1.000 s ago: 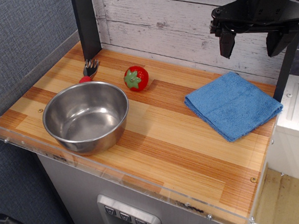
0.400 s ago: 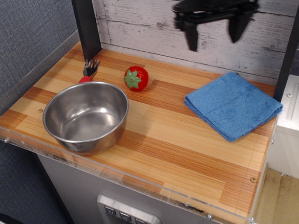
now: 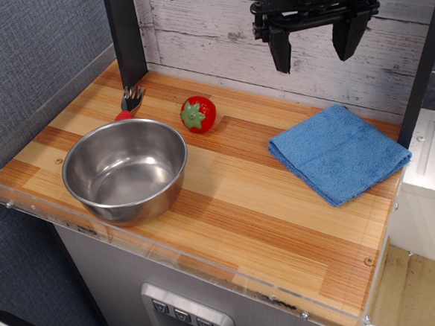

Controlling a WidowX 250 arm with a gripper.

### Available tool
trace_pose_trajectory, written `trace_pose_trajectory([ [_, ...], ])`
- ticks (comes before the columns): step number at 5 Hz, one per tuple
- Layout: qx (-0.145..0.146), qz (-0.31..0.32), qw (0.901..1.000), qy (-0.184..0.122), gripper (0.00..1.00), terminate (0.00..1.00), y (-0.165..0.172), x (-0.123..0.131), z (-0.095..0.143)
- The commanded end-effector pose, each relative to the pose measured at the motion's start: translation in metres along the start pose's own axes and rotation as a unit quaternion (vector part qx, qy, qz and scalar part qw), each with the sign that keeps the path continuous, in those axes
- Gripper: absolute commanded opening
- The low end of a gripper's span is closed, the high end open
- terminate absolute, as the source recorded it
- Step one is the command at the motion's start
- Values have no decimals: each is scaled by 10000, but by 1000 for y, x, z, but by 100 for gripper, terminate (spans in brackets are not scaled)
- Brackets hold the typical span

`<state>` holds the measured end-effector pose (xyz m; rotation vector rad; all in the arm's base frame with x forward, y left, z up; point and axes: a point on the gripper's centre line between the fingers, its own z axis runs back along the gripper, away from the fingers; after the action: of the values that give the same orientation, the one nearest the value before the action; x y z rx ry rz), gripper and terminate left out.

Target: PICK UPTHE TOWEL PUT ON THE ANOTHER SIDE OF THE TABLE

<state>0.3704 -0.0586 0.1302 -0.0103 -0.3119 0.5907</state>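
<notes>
The folded, roughly square blue terry towel (image 3: 338, 153) is seen lying flat at the right end of the rectangular wood-grain striped table (image 3: 235, 206), well apart from the round stainless steel bowl (image 3: 125, 168). The black robot gripper (image 3: 314, 53) is held in the air above and behind the towel, its two fingers spread wide with nothing between them. A red plastic strawberry (image 3: 198, 113) is placed just behind the bowl, and a red-handled metal fork (image 3: 129, 102) is partly hidden by the bowl's rim.

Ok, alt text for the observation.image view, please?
A folded blue terry towel lies at the right end of a striped wood-grain table, with an open black pincer hanging above it, empty. At the left sit a steel bowl, a red toy strawberry and a red-handled fork.
</notes>
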Motion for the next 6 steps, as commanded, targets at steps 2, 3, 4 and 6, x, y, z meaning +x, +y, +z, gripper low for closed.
trace_pose_trajectory([
  [2,31,-360,9992,172,100,0,-18,-15,-14],
  [3,56,-429,9986,304,100,0,-22,-23,-28],
  [4,112,-495,9975,482,100,0,-25,-30,-46],
  [6,-16,-378,9988,298,100,0,-31,-23,-70],
])
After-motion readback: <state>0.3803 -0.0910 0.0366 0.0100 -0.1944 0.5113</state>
